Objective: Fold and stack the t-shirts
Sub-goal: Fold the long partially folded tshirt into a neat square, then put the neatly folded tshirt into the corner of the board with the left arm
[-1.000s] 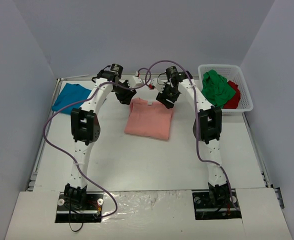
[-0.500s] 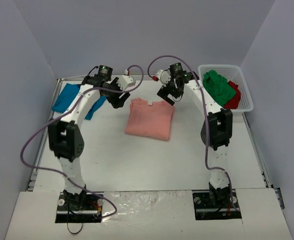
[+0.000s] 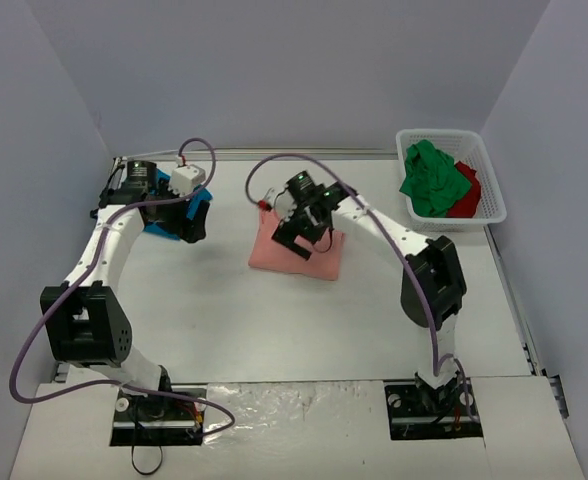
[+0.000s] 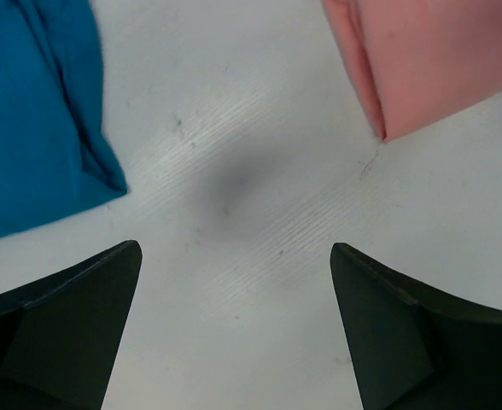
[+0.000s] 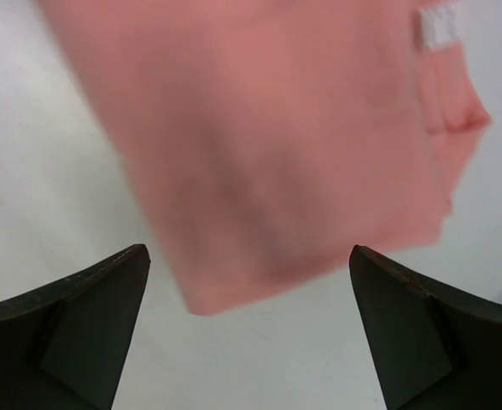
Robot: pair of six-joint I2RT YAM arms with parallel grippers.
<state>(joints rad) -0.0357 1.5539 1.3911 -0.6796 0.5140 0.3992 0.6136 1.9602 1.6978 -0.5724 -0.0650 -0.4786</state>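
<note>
right claw [image 5: 247, 256] hangs spread wide over the salmon-pink t-shirt [image 5: 268, 145].

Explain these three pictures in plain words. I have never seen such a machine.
This is a robot with two jointed arms bolted to the near edge of a white table. One picture looks down from above; the other two come from cameras on each wrist, so the dark wedges are pincer fingers. The left pincer hovers between a teal-blue shirt and a folded salmon-pink shirt; the right pincer hangs over the pink one. Both are open and hold nothing. A white basket at the far right holds a green shirt and a red shirt.
</note>
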